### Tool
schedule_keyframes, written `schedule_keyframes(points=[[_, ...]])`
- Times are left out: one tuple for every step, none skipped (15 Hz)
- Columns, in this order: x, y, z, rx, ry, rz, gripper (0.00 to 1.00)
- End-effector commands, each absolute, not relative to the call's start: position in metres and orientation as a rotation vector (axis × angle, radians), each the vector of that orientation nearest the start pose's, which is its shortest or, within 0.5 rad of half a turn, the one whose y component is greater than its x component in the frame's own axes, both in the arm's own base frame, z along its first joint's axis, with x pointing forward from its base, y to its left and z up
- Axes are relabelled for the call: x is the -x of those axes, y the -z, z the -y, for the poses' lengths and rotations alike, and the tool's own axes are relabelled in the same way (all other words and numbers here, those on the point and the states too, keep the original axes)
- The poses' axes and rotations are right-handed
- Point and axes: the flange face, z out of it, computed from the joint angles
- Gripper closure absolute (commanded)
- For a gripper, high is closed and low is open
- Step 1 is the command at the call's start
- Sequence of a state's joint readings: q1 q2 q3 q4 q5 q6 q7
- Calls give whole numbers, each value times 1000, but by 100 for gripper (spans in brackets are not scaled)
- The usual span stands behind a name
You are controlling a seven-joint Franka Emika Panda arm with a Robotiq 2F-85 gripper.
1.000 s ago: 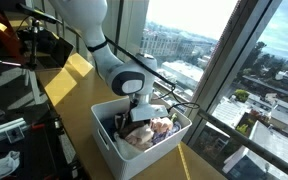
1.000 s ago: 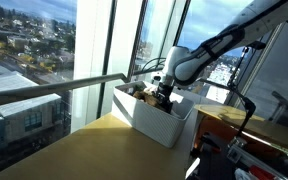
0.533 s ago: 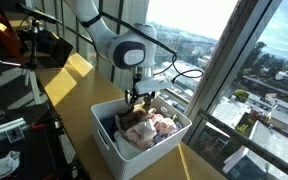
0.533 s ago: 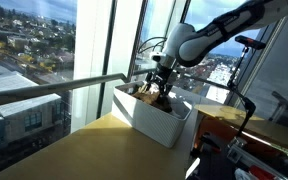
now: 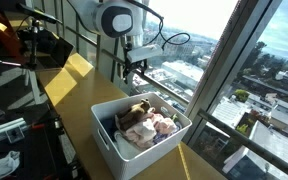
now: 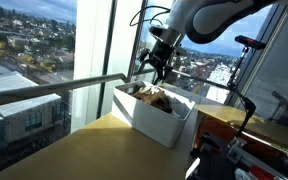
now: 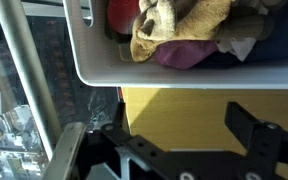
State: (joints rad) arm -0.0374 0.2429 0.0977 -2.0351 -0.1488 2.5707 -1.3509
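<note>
Up comes the tool (image 5: 131,74), and we can see it has climbed right out of the white bin (image 5: 112,150) where it was buried a second ago. Its jaws were pinched in among the fabrics then; now they stand spread as wide as we have seen them. Nothing hangs between them, so the tool is empty.

We see it in both exterior views hanging above the bin's far side, close to the window glass (image 6: 94,40), well clear of the rim. From the other side the tool (image 6: 153,74) points down at the bin (image 6: 149,125) with plain air under its fingertips.

Inside the bin lies the heap of fabrics (image 5: 144,127), which sits low and about level with the rim. We pick it out again as a brownish mound (image 6: 154,97) in the other exterior view.

Looking through the wrist view, we have the tool (image 7: 179,125) framing a strip of yellow wooden worktop (image 7: 174,100), with the bin's white wall (image 7: 184,72) just beyond. Over that wall we make out a tan plush toy animal on top, a maroon cloth (image 7: 189,52) tucked under it, and something red (image 7: 122,15) beside them.

The bin stands on the worktop (image 6: 74,150) near its window end, with the handrail (image 6: 54,88) running inside the glass.
</note>
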Motion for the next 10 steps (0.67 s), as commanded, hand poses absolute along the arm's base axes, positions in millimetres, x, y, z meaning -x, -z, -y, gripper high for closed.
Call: schedule_keyframes(points=[[-595, -355, -74, 2328, 382, 2315, 0], [-591, -352, -86, 2274, 415, 2295, 0], [-588, -351, -95, 2235, 442, 2273, 0], [-598, -346, -86, 2305, 390, 2277, 0], [-595, -344, -95, 2271, 408, 2271, 0], [-594, -343, -100, 2257, 415, 2267, 0], [-593, -343, -101, 2252, 416, 2268, 0], [-593, -343, -100, 2253, 416, 2267, 0], [-594, -343, -98, 2253, 416, 2267, 0], [-594, -343, -97, 2254, 416, 2267, 0]])
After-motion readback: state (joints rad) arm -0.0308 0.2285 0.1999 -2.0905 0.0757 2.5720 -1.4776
